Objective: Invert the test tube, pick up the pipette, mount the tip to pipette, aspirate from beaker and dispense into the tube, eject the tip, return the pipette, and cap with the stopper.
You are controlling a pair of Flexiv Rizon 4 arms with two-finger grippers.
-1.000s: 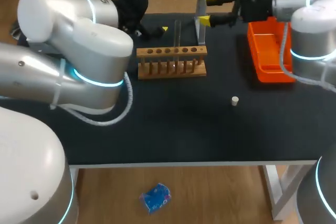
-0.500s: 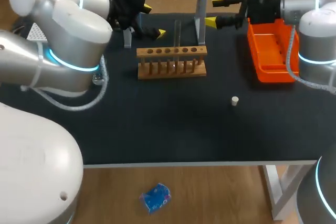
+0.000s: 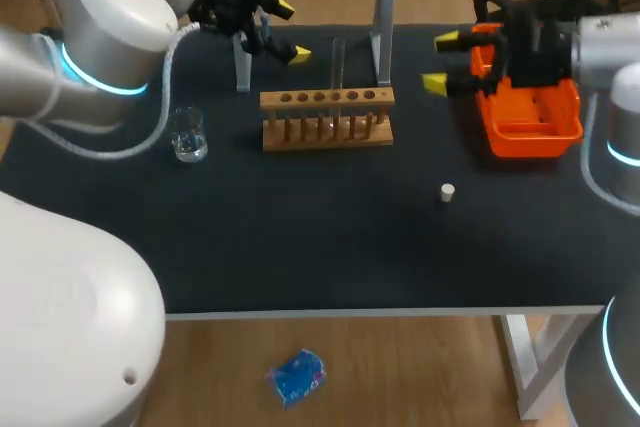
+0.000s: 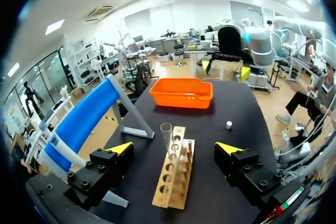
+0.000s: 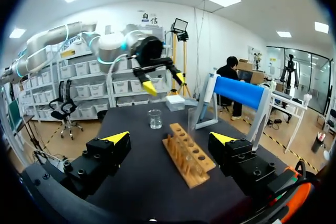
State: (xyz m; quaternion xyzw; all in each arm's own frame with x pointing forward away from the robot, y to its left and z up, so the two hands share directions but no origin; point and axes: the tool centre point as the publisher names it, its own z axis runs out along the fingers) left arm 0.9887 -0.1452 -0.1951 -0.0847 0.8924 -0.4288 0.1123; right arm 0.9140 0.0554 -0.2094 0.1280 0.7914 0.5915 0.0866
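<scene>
- In the head view, the clear glass test tube (image 3: 338,65) stands in the light wooden rack (image 3: 327,119) at the far middle of the table.
- The left gripper (image 3: 290,31) hangs just to the left of the tube, with its fingers apart and empty. The right gripper (image 3: 441,61) is to the right, beside the orange plastic tray (image 3: 528,132), and it is also spread with nothing in it.
- I judge that either gripper could tip the thin tube or push the rack if it passes sideways too low.
- The small glass beaker (image 3: 187,135) is on the left, and the small white stopper (image 3: 448,192) lies nearer, well apart from the rack.
- In the left wrist view, the tube (image 4: 167,137) stands ahead of the open gripper (image 4: 175,148), untouched. Its long axis is vertical, and the open rim seems to point up.
- In the right wrist view, the rack (image 5: 186,161) lies ahead of the open gripper (image 5: 169,138). The tube looks faint here, but it is upright.
- I do not see the pipette.
</scene>
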